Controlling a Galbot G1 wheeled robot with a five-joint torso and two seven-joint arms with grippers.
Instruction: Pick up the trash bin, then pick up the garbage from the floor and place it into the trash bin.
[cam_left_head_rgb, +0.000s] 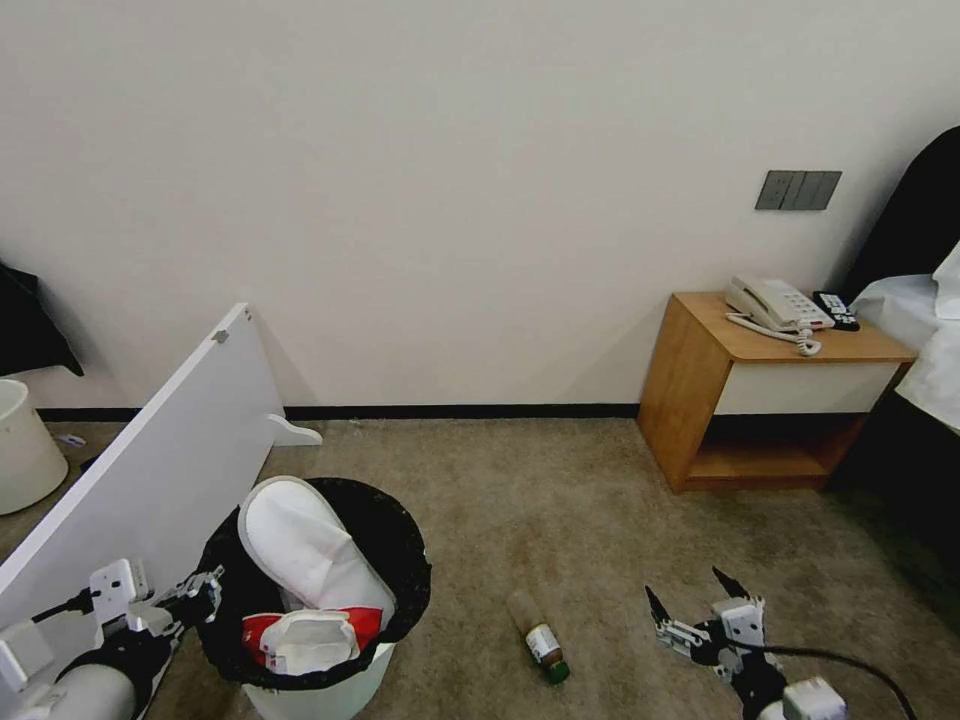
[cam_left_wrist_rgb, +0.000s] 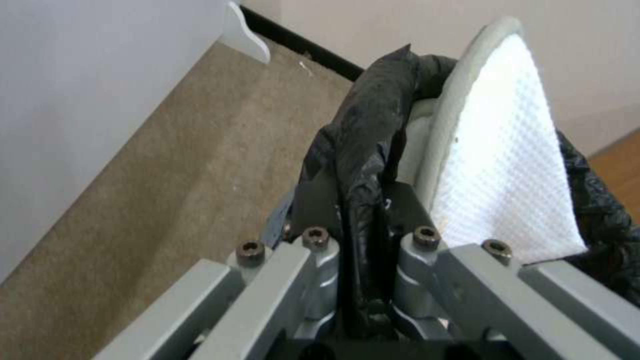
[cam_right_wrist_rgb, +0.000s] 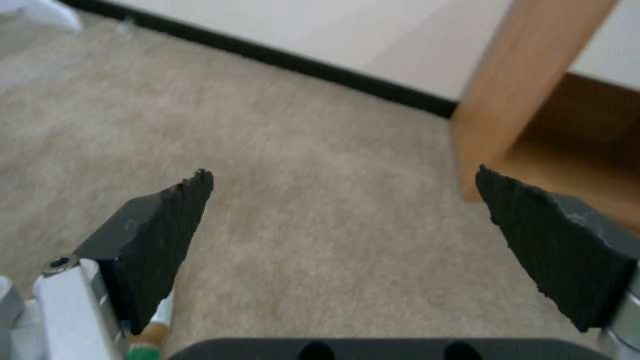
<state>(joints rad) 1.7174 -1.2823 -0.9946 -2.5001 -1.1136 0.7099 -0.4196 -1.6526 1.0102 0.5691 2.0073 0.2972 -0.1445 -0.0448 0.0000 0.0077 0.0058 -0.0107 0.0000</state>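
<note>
Clamping the trash bin (cam_left_head_rgb: 330, 690) by its rim, the left gripper (cam_left_head_rgb: 205, 590) holds it with slippers (cam_left_head_rgb: 310, 560) inside, while the right gripper (cam_left_head_rgb: 700, 600), fingers apart, hangs near the bottle (cam_left_head_rgb: 540, 635) left on the carpet.

Take the trash bin (cam_left_head_rgb: 318, 600) as your middle mark. In it you have a slipper (cam_left_head_rgb: 305, 550) standing up, poking over the rim, with a packet (cam_left_head_rgb: 310, 638) lower down in front of it. Your left gripper (cam_left_head_rgb: 205, 590) is at the bin's left rim, pinched on the bag there. Behind and left of the bin leans a board (cam_left_head_rgb: 150, 470), and past that sits a bucket (cam_left_head_rgb: 25, 445). Right of the bin a bottle (cam_left_head_rgb: 538, 636) lies on the carpet. Further right hangs your right gripper (cam_left_head_rgb: 690, 598), jaws wide. Far right and behind stands a nightstand (cam_left_head_rgb: 770, 385) with a phone (cam_left_head_rgb: 778, 303) on top.
</note>
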